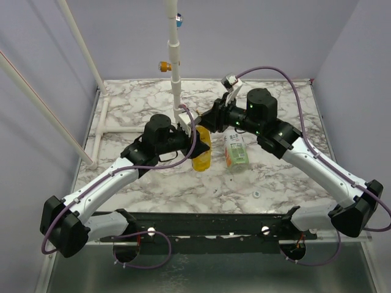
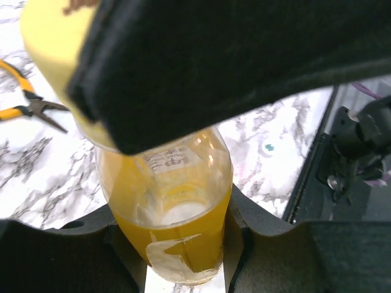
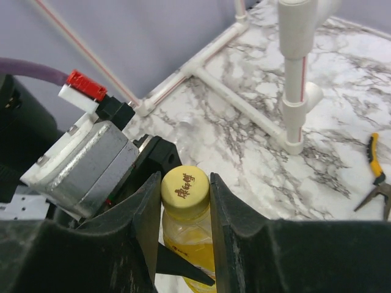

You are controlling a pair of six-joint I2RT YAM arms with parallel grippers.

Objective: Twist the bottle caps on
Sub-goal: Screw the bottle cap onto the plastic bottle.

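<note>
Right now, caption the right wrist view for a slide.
Right gripper grips the yellow cap on the yellow bottle.

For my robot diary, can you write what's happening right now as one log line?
left claw: holding yellow bottle | right claw: gripping yellow cap atop it | clear bottle: on table, untouched

Holds one bottle [image 1: 201,155] at the middle of the desk [image 1: 140,97], between the fingers of the left gripper [image 1: 190,137], cap [image 3: 184,190] on top. Has the right gripper [image 3: 185,201] on that cap, a finger touching each side. Stands a second bottle [image 1: 236,151] upright on the desk, just right of the first. Leaves a loose cap [image 1: 257,195] nearer the front edge, right of both bottles, well apart. Sets a post [image 1: 176,91] behind them, pliers [image 3: 376,177] near its foot.
</note>
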